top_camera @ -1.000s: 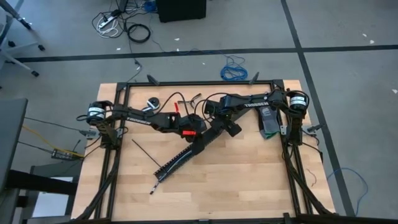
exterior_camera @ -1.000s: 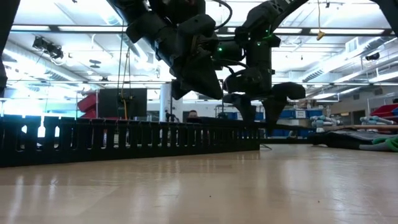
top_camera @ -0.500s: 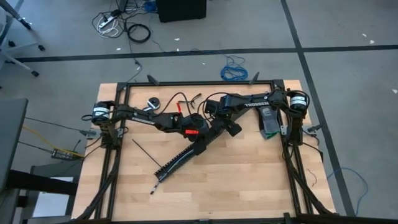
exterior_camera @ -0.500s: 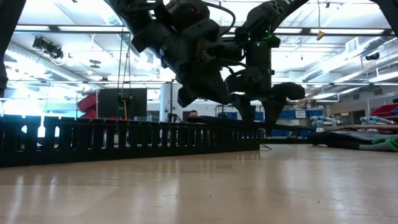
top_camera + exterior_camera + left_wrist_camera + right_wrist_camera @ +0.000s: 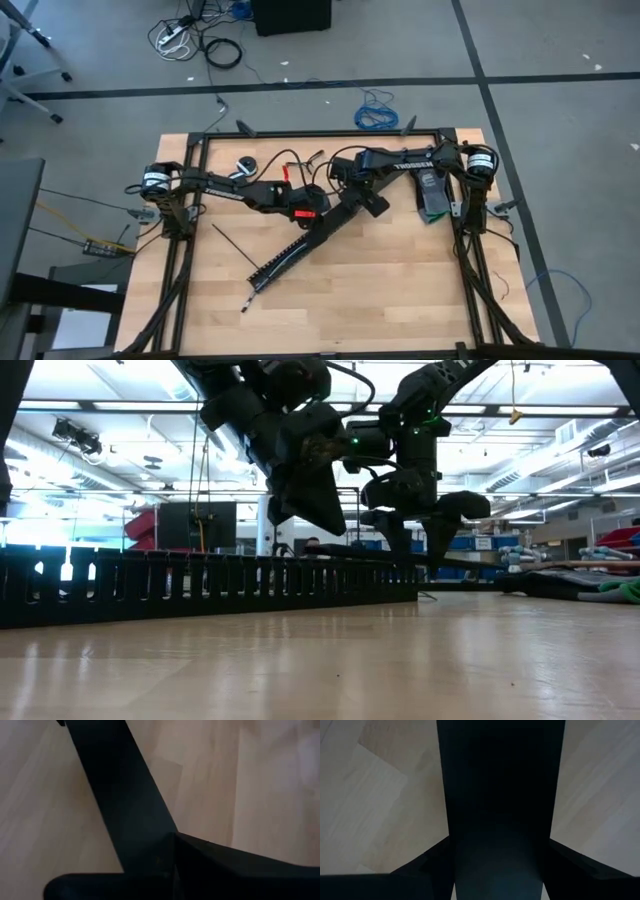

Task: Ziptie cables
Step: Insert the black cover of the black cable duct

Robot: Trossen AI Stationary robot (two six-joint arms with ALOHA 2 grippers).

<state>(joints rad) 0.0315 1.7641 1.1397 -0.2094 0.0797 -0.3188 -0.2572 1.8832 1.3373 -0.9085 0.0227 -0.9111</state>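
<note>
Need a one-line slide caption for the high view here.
Both arms meet over the long black perforated strip lying diagonally on the wooden table; right gripper straddles its upper end, left gripper alongside, jaws shut.

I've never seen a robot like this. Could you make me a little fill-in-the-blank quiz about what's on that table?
1. The thin black ziptie lies on the bare ____ table.
2. The left gripper, hanging above the black perforated strip, is ____.
3. The right gripper straddles that perforated ____ with its two fingers open.
Missing words: wooden; shut; strip.
</note>
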